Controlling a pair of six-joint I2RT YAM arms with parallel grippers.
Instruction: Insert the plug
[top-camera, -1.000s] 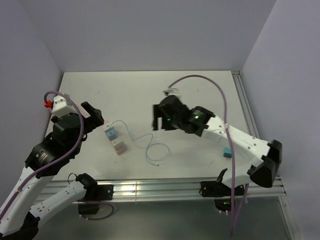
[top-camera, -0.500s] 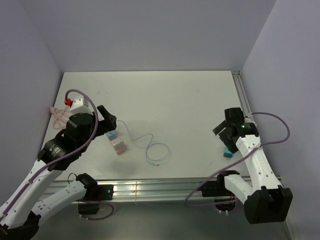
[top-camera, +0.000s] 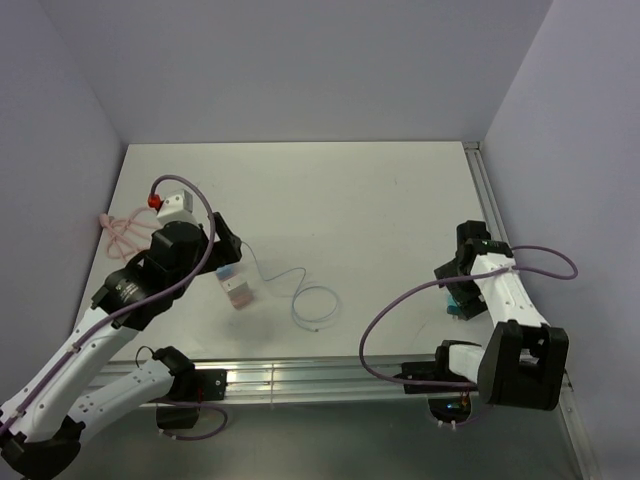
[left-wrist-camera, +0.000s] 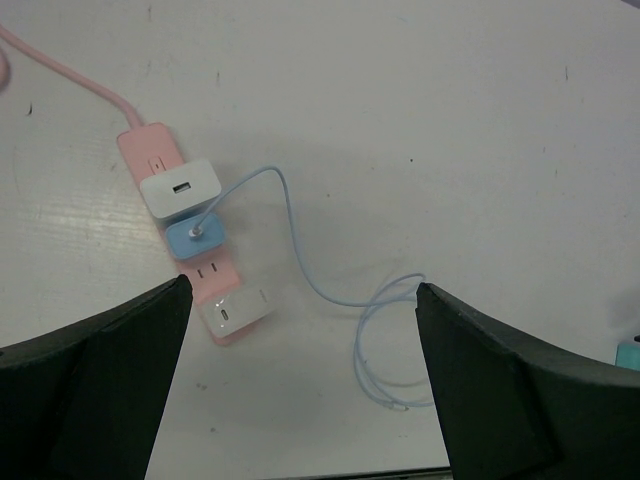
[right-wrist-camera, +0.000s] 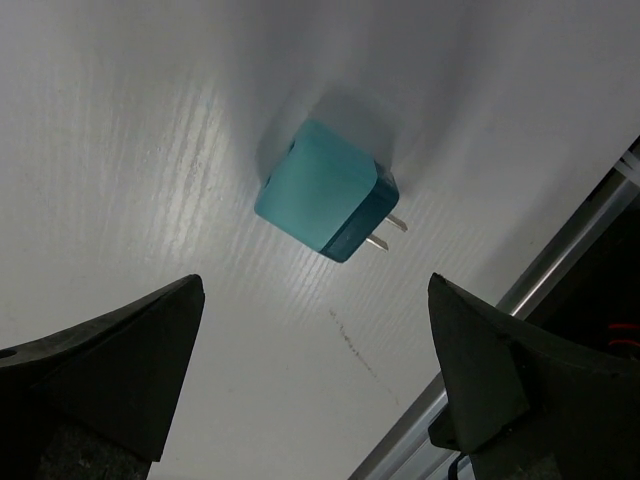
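The plug (left-wrist-camera: 400, 408) lies free on the bench (left-wrist-camera: 450, 100), ending the wire loop (left-wrist-camera: 362, 330) right of the pink socket strip (left-wrist-camera: 150, 150). The left end effector (left-wrist-camera: 300, 290), wide and empty, is nearer; the right end effector (right-wrist-camera: 316, 285), wide too, hangs over a teal charger (right-wrist-camera: 320, 190).

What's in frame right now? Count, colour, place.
power strip: 1, pink, left side of the table
white chargers: 2, plugged into the strip, either side of the blue one
blue charger: 1, plugged into the strip
cable: 1, pale, runs from the blue charger, looped
plug: 1, pale, free cable end, lying loose
teal charger: 1, loose on the right, prongs bare
table: 1, white
left end effector: open, over the strip
right end effector: open, over the teal charger
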